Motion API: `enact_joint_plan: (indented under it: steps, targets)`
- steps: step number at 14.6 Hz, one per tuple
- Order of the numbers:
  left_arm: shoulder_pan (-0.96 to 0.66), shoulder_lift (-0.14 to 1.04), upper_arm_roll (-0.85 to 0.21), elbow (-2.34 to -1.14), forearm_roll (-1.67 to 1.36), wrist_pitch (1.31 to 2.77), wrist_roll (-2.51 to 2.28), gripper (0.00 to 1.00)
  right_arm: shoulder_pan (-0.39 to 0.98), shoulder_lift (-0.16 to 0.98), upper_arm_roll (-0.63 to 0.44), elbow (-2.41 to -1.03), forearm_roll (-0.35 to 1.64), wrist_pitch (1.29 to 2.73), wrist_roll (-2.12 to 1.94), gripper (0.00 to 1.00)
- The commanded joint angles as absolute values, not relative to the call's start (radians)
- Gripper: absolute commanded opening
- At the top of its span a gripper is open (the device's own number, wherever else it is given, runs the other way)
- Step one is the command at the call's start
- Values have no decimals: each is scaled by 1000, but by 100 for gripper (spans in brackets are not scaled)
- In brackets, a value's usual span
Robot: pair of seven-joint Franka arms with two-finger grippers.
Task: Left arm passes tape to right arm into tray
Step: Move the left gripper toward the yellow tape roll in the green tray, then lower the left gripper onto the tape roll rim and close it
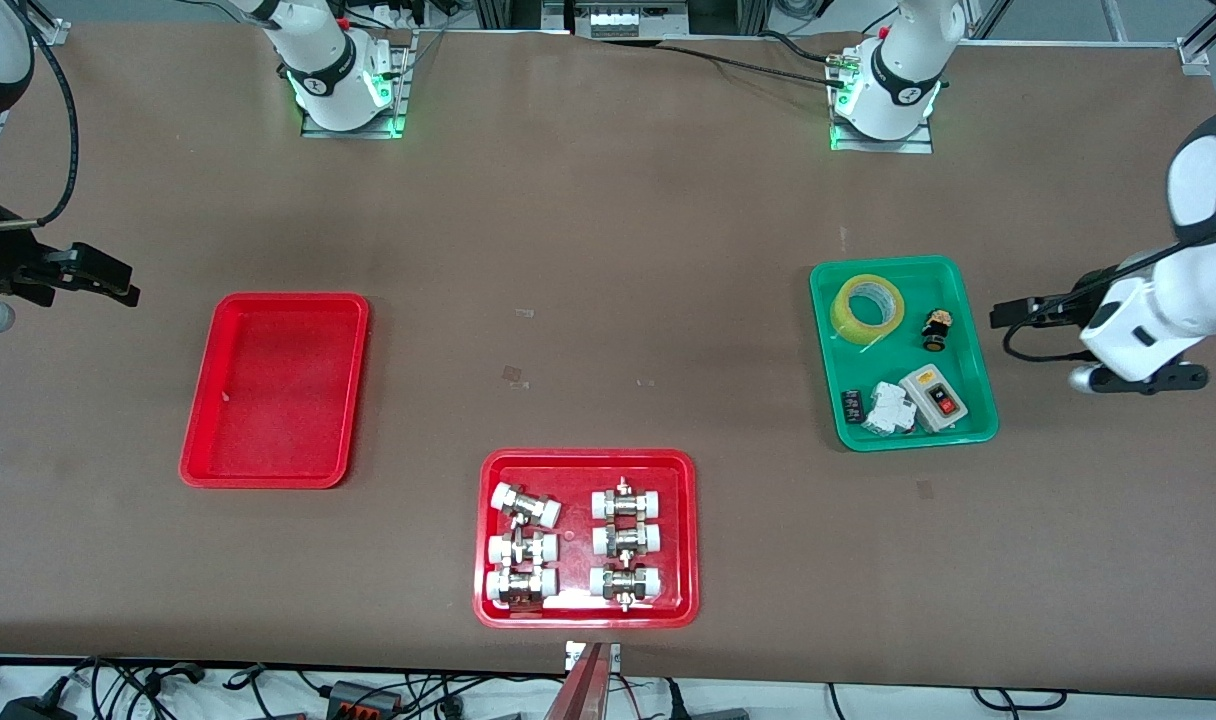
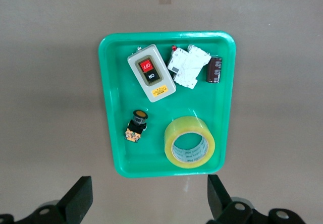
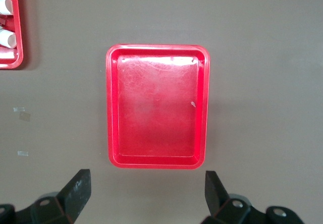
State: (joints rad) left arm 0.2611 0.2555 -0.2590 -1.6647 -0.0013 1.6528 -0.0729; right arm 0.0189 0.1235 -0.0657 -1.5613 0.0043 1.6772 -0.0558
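Translucent yellow tape roll (image 1: 868, 308) in green plastic tray (image 1: 976, 350). Plain red rectangular tray (image 1: 353, 400) bare. Left gripper (image 2: 146, 204), right gripper (image 3: 146, 199) spread wide, holding nothing.

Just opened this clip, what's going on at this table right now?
Nothing is held yet. The tape lies in the green tray with a switch box and small parts. The left tool hangs open over the table beside that tray at the left arm's end. The right tool hangs open beside the plain red tray, which holds nothing. A second red tray of fittings sits nearest the front camera.
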Motion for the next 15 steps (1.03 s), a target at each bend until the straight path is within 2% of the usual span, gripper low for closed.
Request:
enact_joint_plan:
  steps: [1, 10, 13, 15]
  targets:
    - [267, 236, -271, -1743, 12, 1721, -72, 100, 17, 114, -64, -1577, 17, 1689, -60, 100]
    - [270, 248, -268, -1867, 17, 1815, -77, 100, 12, 121, -66, -1575, 17, 1692, -66, 100]
    - [288, 305, -261, -1884, 18, 1842, -78, 100, 14, 120, -66, -1575, 17, 1692, -66, 100]
    - [287, 305, -262, -1978, 18, 1935, -80, 100, 17, 121, -64, -1575, 17, 1694, -66, 100]
